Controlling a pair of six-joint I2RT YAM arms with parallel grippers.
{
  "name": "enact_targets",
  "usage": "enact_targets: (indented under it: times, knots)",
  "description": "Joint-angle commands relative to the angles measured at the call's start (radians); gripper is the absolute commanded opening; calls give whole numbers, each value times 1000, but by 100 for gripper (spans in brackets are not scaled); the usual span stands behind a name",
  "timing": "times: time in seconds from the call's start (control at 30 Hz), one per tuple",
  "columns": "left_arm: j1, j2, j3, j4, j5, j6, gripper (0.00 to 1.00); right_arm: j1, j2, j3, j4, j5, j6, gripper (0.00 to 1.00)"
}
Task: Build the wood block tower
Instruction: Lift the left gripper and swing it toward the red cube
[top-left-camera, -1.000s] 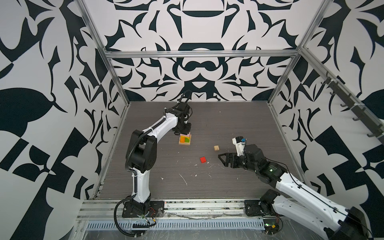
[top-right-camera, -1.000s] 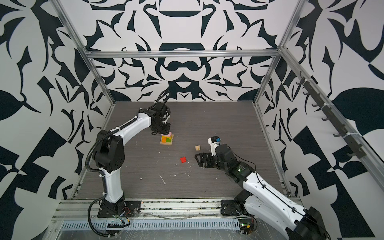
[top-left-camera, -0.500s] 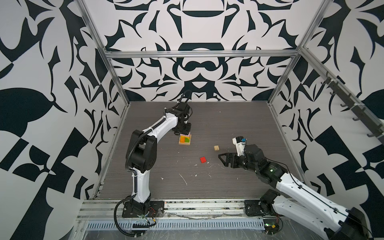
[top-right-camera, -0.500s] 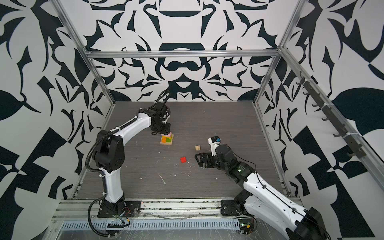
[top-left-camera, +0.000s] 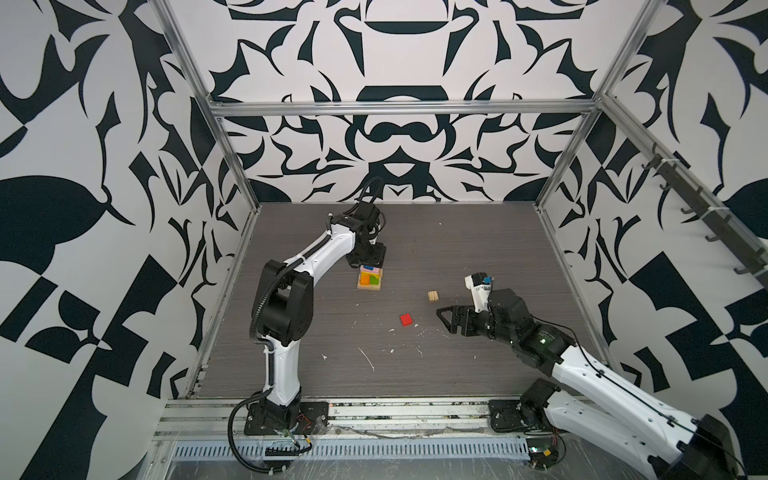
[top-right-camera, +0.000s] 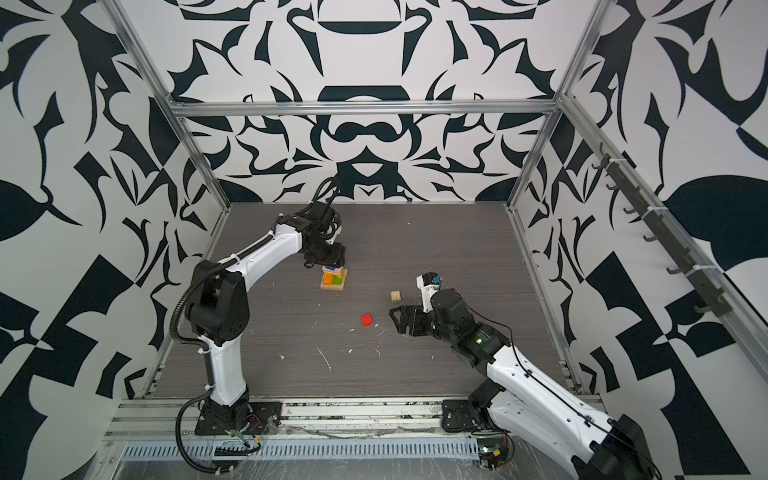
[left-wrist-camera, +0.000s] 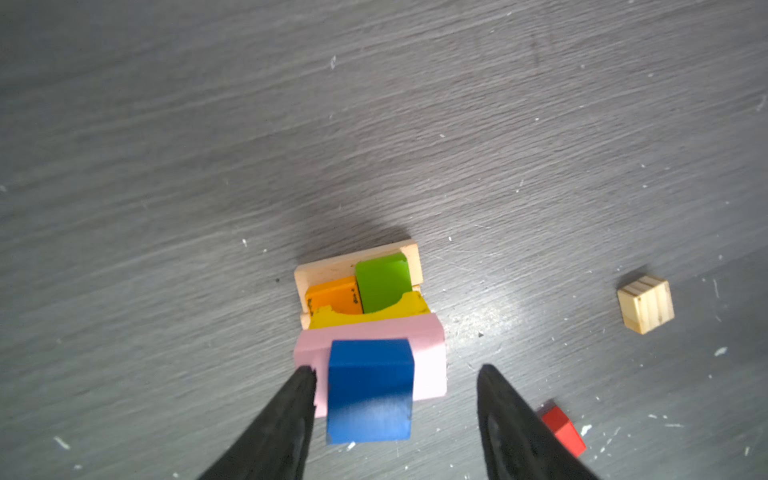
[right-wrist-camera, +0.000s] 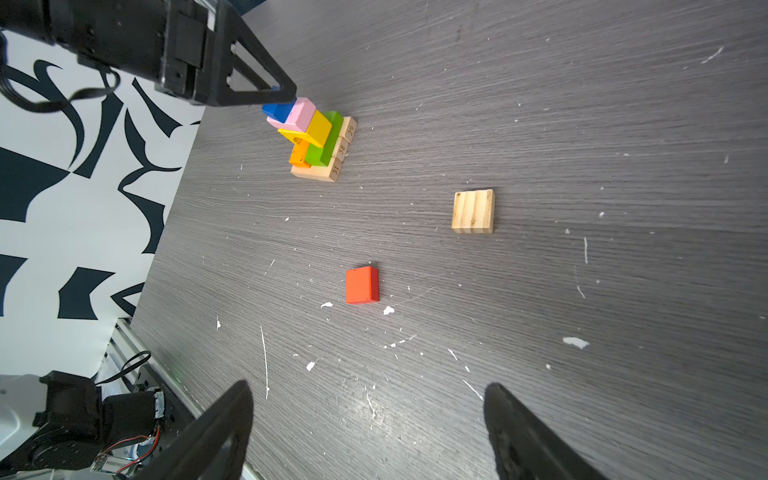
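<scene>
The tower (top-left-camera: 370, 279) (top-right-camera: 333, 278) stands at the back left of the table: a tan plank base (right-wrist-camera: 332, 170), orange (left-wrist-camera: 332, 297) and green (left-wrist-camera: 382, 282) blocks, then yellow (right-wrist-camera: 318, 126) and pink (right-wrist-camera: 301, 112). A blue block (left-wrist-camera: 370, 386) (right-wrist-camera: 276, 110) rests on the pink one. My left gripper (left-wrist-camera: 395, 370) (top-left-camera: 371, 259) hangs over it, open, with a gap on each side of the blue block. A red block (top-left-camera: 406, 319) (right-wrist-camera: 361, 285) and a tan cube (top-left-camera: 433, 296) (right-wrist-camera: 473, 210) lie loose mid-table. My right gripper (right-wrist-camera: 368, 385) (top-left-camera: 446, 318) hovers open and empty just right of them.
White paint flecks and scratches (top-left-camera: 368, 357) mark the dark table. Aluminium frame rails (top-left-camera: 224, 291) and patterned walls close in the left, back and right sides. The left arm's base (top-left-camera: 278, 415) and right arm's base (top-left-camera: 519, 411) sit at the front edge.
The left gripper's jaws have spread apart off the blue block, which stays on the tower. The right arm has not moved.
</scene>
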Motion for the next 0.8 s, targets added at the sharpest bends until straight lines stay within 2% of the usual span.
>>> enact_targets:
  times: [0.0, 0.27, 0.33, 0.4, 0.57, 0.77]
  knots:
    - [6, -49, 28, -27, 22, -4, 68, 6, -19, 33, 5, 14, -8, 91]
    - [-10, -132, 17, -24, 32, -49, 78, 5, -18, 34, 10, 11, -5, 91]
    - [-16, -151, 11, -17, 29, -75, 84, 6, -17, 33, 13, 12, -4, 91]
    - [-27, -166, 5, -17, 20, -95, 100, 6, -15, 34, 15, 11, -2, 91]
    - [-58, -215, -40, 21, 7, -149, 100, 5, -12, 30, 20, 12, -3, 91]
    - [-66, -298, -161, 126, 113, -239, 100, 5, -7, 27, 26, 12, -4, 91]
